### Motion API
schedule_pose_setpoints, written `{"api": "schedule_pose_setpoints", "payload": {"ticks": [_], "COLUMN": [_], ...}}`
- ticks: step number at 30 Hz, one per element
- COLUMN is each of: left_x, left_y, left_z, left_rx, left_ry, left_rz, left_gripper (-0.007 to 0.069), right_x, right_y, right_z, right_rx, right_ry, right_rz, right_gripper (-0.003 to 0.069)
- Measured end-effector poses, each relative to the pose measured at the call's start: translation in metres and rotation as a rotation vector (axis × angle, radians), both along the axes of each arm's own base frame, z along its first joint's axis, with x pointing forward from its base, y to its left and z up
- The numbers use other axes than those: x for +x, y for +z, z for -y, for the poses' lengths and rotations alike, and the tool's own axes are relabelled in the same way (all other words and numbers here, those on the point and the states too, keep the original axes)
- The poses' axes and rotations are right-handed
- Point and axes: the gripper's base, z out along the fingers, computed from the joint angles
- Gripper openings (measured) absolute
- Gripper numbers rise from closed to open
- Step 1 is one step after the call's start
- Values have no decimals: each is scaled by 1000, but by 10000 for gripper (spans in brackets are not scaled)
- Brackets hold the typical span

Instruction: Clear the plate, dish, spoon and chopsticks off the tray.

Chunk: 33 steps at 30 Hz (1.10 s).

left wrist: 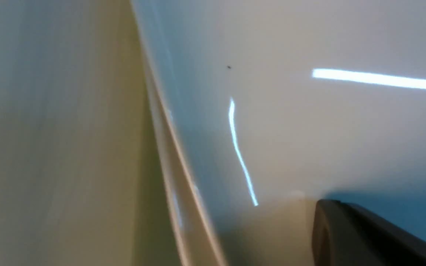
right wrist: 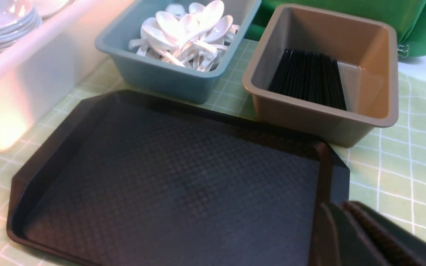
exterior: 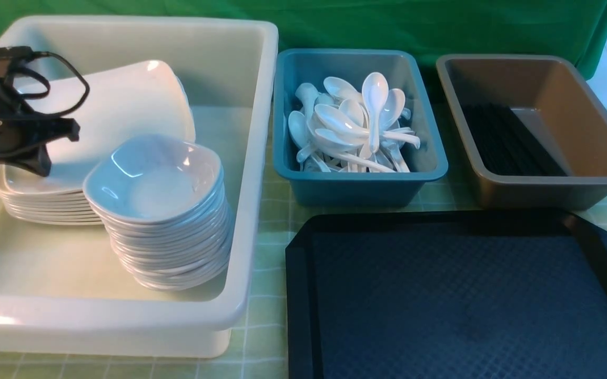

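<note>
The black tray (exterior: 461, 300) lies bare at the front right; it also shows in the right wrist view (right wrist: 168, 177). My left gripper (exterior: 53, 147) is inside the white tub, shut on the edge of the large white plate (exterior: 124, 105). It holds the plate tilted over a stack of like plates. In the left wrist view one finger (left wrist: 342, 229) lies on the plate (left wrist: 309, 129); the other finger is hidden. White spoons (exterior: 356, 123) are piled in the teal bin. Black chopsticks (exterior: 508, 142) lie in the brown bin. My right gripper (right wrist: 340, 208) is shut and empty over the tray's corner.
The big white tub (exterior: 251, 158) at the left also holds a tall stack of small white dishes (exterior: 161, 210) beside the plates. The teal bin (exterior: 358, 189) and the brown bin (exterior: 587, 137) stand behind the tray. A green checked cloth covers the table.
</note>
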Motion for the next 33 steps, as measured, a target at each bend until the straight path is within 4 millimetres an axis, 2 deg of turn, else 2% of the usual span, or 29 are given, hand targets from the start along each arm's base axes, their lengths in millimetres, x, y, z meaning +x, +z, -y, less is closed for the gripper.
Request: {"api": "schedule_pose_setpoints", "payload": {"ticks": [9,17,19,20,23,25,27,28,33], "left_x": [-5,-21,-31,-32,-51,-67,-83,-95,-127], "left_y": [17,62,85,87,117,130,137,140,141], "left_z": [-9,-9,-6,-5,5,14,23,30,40], "left_rx": [129,191,178,176,114,57,-11,-55,-112], "left_ry": [-6,-10,-2,-2,-13,-53,-88,-109,-126], "left_rz": [-17,84,156,163,224,222,214,215,207], "left_gripper": [-17,-17,-17,-17,-17,-17,-17,-17,-17], "right_x": [0,0,1,1,-2,-2,1,6,27], "right_y": [0,0,1,1,7,7,4,-2,-27], "right_z": [0,0,1,1,4,4,1,-6,-38], "right_rx": [2,-26,-62,-67,-97,-108,-132,-145,-121], "right_ry": [-1,6,11,14,26,30,44,64,157], "right_rz": [-1,11,30,34,68,76,85,96,207], "right_gripper": [0,0,0,0,0,0,-1,-1,-1]}}
